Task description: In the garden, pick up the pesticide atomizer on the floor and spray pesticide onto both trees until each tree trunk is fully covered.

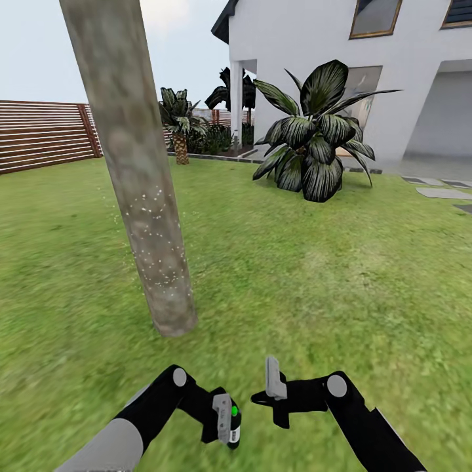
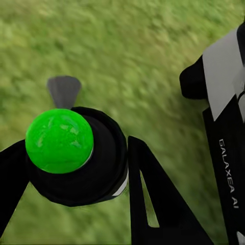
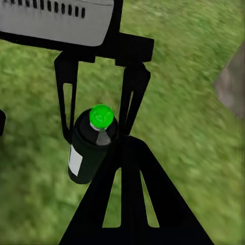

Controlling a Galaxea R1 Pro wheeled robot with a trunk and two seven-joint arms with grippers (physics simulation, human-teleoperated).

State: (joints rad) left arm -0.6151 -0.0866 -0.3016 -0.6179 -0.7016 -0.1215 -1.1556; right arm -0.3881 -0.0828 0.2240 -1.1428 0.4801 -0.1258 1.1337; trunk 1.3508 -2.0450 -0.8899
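A broad green grass lawn (image 1: 308,275) is seen stretching to a white rendered house (image 1: 341,72) at the far right and a brown horizontal-slat wooden fence (image 1: 39,134) at the far left. A thick, leaning, mottled grey-beige tree trunk (image 1: 134,170) is rooted in the grass left of centre, with pale specks dotted over its lower part. A large dark broad-leaved plant (image 1: 313,141) is set far right of centre, and a short palm with a scaly brown trunk (image 1: 179,124) stands by the fence. Near the camera, the small dark spray bottle (image 1: 232,423) with a bright green top is pinched by the left gripper (image 1: 226,426). The right gripper (image 1: 270,397) is held just beside it, its black fingers (image 3: 127,204) pressed together.
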